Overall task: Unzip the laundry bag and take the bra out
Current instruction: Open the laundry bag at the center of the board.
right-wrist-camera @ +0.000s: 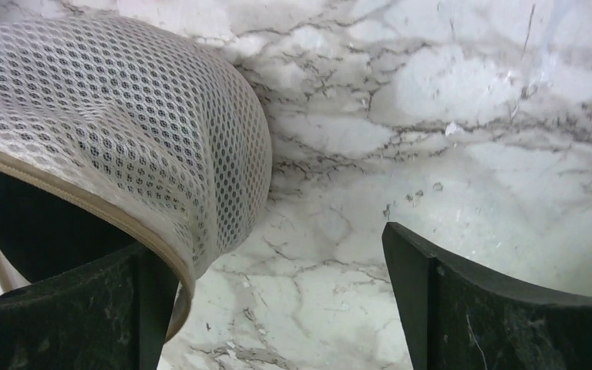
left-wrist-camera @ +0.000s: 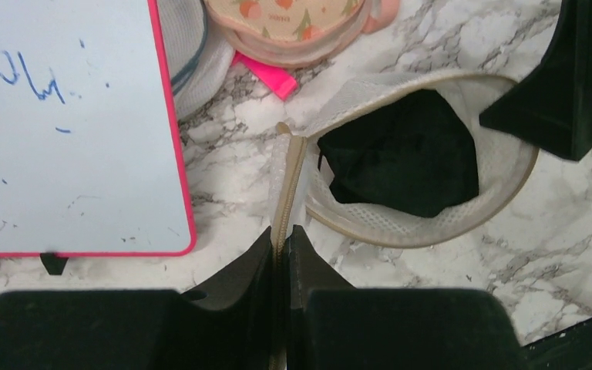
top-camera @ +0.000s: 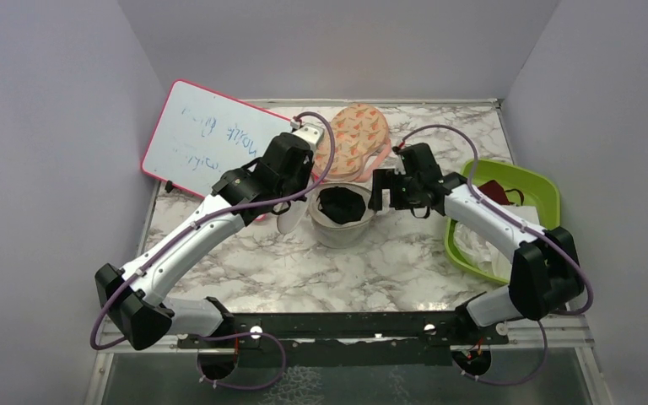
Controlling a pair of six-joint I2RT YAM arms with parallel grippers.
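My left jaws pinch the beige zip tape [left-wrist-camera: 287, 177] of the round white mesh laundry bag [left-wrist-camera: 401, 223]. Right jaws gape wide, straddling its honeycomb wall.

The laundry bag [top-camera: 337, 236], a round white mesh pod with a tan zip rim, stands upright near the middle of the bench, unzipped, with its lid flap hanging off the left side. Inside lies the bra [top-camera: 342, 205], a crumpled, black-looking bundle below the rim.
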